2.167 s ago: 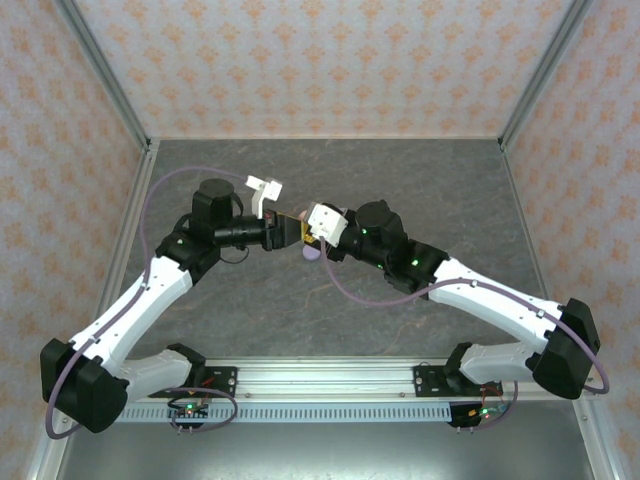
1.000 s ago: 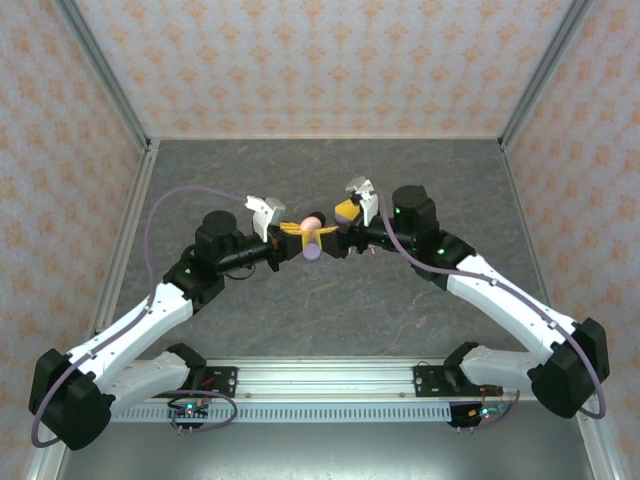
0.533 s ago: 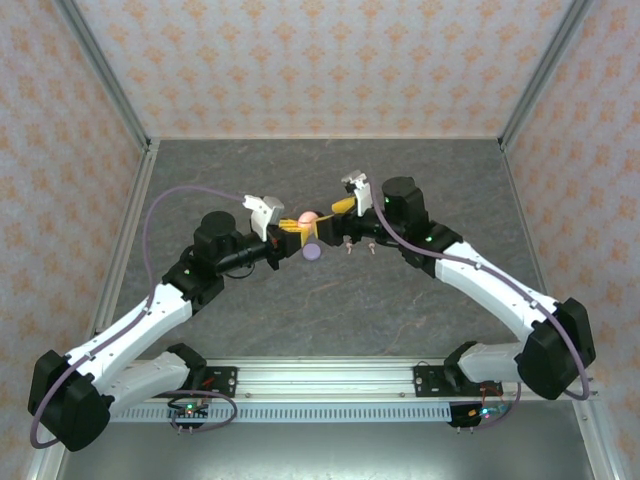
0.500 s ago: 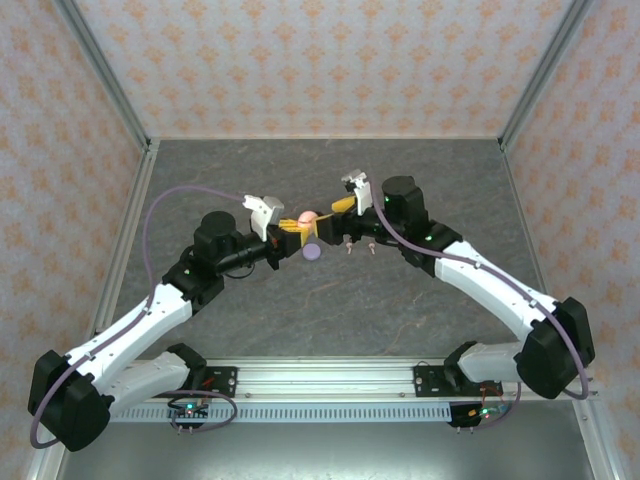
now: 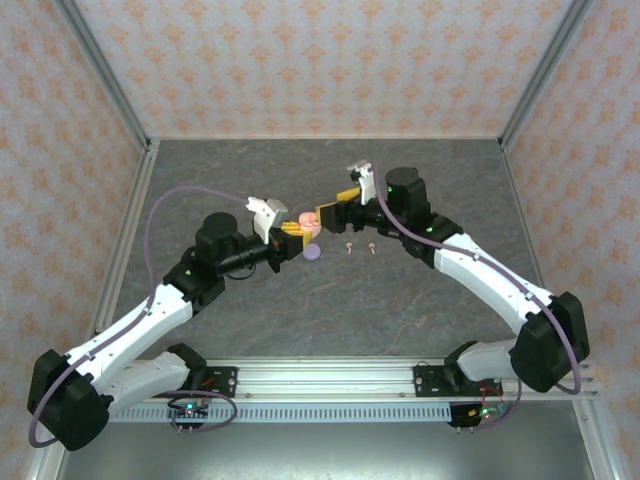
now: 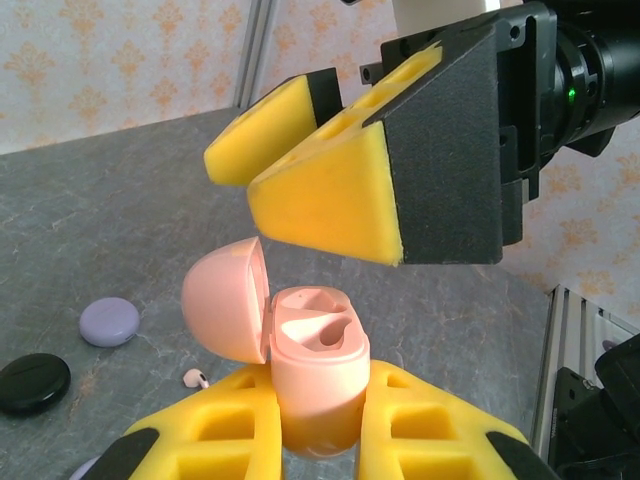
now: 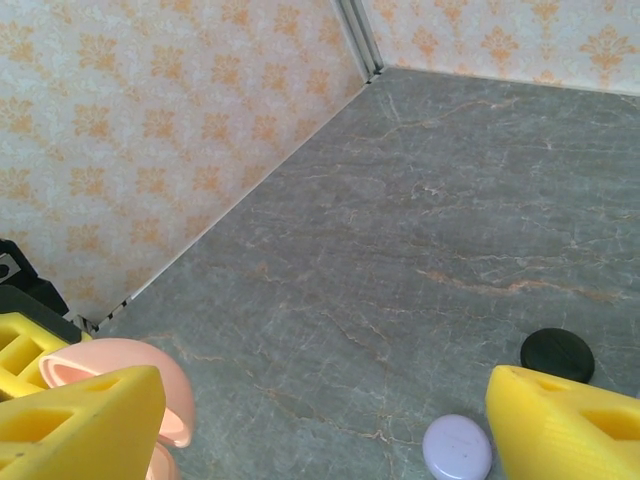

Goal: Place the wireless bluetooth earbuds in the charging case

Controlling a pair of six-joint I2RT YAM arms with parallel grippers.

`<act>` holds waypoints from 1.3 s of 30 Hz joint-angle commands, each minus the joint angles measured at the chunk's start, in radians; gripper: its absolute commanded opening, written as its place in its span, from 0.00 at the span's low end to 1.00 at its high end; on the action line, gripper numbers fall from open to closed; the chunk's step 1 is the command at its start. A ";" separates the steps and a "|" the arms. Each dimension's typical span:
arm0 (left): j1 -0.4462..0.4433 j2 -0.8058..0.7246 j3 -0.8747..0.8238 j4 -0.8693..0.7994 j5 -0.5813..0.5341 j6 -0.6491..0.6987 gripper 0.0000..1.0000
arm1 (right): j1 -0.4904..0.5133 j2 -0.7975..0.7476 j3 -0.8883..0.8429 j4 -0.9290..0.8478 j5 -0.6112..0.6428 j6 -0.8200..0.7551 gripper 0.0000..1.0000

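Two empty sockets are seen in the pink charging case [image 6: 315, 365], which is clamped, lid hinged open, btwn the pads of the L gripper [image 5: 290, 238] above mid-counter. The R gripper [image 5: 338, 207] is held wide open w/ nothing in it, just above and beside the case.

Step judged: case presented, no bud fetched yet. Two earbuds [image 5: 348, 247] are left lying on the counter [image 5: 430, 180] just right of the case, under the R arm. A pink bud [image 6: 195, 377] is made out near a lavender disc [image 6: 108, 322] and a black disc [image 6: 33, 383].

Next, prob. the R gripper must be lowered onto one bud, which is then to be pinched by the body w/ the stem aimed at a socket.

Ample bare counter is offered far and right, and the walls are well apart. The approach is crowded only by the open lid and the L pads.
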 commanded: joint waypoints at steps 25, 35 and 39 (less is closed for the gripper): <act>-0.008 -0.110 -0.054 -0.059 -0.035 0.062 0.00 | -0.091 0.469 0.334 -0.784 0.562 -0.054 0.62; -0.010 -0.114 -0.058 -0.081 -0.049 0.067 0.00 | -0.093 0.662 0.433 -0.849 0.525 -0.070 0.52; -0.010 -0.115 -0.056 -0.088 -0.053 0.069 0.00 | -0.093 0.690 0.442 -0.854 0.522 -0.077 0.50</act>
